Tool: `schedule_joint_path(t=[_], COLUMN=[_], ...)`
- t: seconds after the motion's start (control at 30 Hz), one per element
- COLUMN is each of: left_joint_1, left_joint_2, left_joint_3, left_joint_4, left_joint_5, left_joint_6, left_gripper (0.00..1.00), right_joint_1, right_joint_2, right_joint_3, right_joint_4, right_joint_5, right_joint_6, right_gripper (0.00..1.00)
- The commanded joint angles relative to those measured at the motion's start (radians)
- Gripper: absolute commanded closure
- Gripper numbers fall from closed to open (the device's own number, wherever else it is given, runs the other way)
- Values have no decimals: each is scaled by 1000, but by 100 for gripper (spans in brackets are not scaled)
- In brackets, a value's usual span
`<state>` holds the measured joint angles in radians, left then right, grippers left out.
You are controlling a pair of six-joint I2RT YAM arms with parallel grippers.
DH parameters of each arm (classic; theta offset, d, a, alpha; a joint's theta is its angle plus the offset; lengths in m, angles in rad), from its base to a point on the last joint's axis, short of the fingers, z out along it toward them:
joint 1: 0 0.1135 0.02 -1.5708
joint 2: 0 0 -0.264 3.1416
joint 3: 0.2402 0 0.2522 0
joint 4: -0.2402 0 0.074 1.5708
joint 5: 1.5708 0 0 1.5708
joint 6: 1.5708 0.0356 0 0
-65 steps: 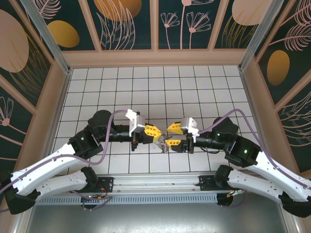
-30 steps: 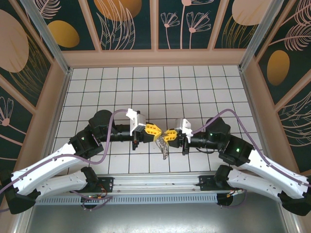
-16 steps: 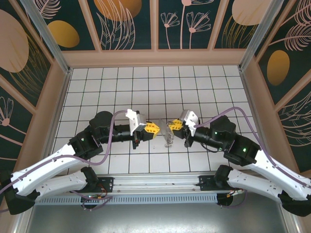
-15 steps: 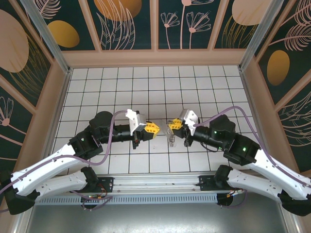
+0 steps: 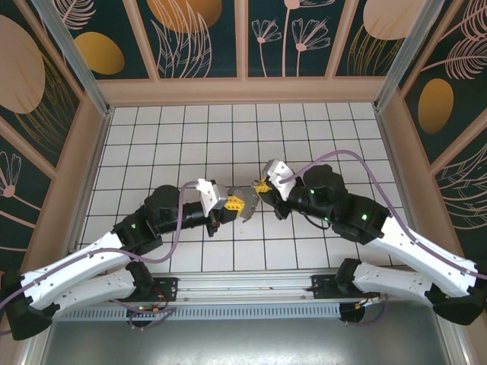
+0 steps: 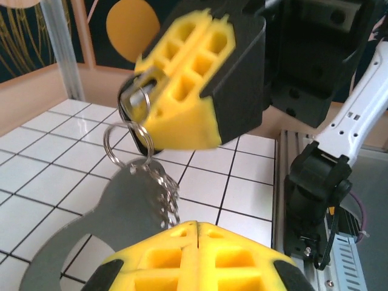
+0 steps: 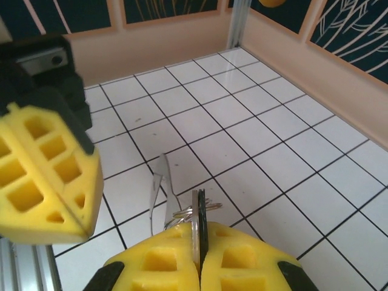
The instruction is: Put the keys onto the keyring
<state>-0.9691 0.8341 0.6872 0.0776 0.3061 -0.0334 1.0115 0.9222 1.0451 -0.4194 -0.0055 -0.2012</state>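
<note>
My right gripper [image 5: 259, 186] [image 7: 198, 235] is shut on the keys [image 7: 194, 209], thin flat metal pieces standing on edge between its yellow pads. Small wire rings [image 6: 124, 136] and a short chain [image 6: 167, 200] hang from them to the keyring [image 6: 115, 209], a grey strap loop seen edge-on in the right wrist view [image 7: 162, 182] and held above the tiles [image 5: 246, 192]. My left gripper [image 5: 243, 206] [image 6: 197, 225] is shut just beside the strap, with nothing visible between its fingers [image 7: 45, 176]. The strap's lower part is hidden behind them.
White tiled floor [image 5: 190, 137] stretches behind both grippers. Tan walls [image 5: 243, 90] ring the workspace. A metal rail [image 5: 243, 289] runs along the near edge by the arm bases. The two grippers sit almost tip to tip over the middle tiles.
My right gripper has swung toward the far wall with the keys and the hanging strap. It now sits close above the left gripper's tips. The left arm has moved lower.
</note>
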Motion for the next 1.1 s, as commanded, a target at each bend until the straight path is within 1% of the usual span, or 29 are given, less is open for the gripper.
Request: schedule_joint_path(t=[0.0, 0.07, 0.13, 0.23, 0.27, 0.33, 0.4, 0.57, 0.7, 0.87, 0.97, 1.07], left_joint_1=[-5, -5, -5, -4, -5, -4, -4, -5, -4, -5, -4, -5], left_joint_2=[-27, -37, -54, -73, -76, -82, -96, -118, -93, -62, -50, -36], left_joint_3=[-46, -71, -109, -156, -164, -173, -190, -238, -247, -246, -242, -242], left_joint_4=[98, 106, 131, 153, 151, 141, 138, 157, 142, 139, 148, 172], left_joint_5=[-76, -130, -203, -299, -314, -353, -411, -542, -627, -655, -663, -656], left_joint_6=[-48, -68, -106, -163, -171, -183, -204, -280, -310, -301, -301, -293], left_gripper=[94, 91, 85, 69, 66, 61, 56, 41, 36, 31, 28, 24], right_joint_1=[4, -3, -21, -101, -123, -154, -184, -243, -276, -310, -322, -338], right_joint_2=[70, 135, 217, 343, 376, 435, 497, 676, 826, 955, 985, 976], right_joint_3=[72, 112, 161, 246, 266, 306, 343, 470, 585, 662, 650, 576], right_joint_4=[-52, -86, -117, -152, -152, -127, -90, -41, -7, 12, 20, 48], right_joint_5=[78, 85, 87, 60, 42, 25, -19, -67, -118, -184, -185, -197], right_joint_6=[14, 13, 20, 59, 67, 79, 84, 84, 93, 105, 117, 146], right_gripper=[100, 100, 100, 100, 100, 100, 100, 100, 100, 100, 100, 100])
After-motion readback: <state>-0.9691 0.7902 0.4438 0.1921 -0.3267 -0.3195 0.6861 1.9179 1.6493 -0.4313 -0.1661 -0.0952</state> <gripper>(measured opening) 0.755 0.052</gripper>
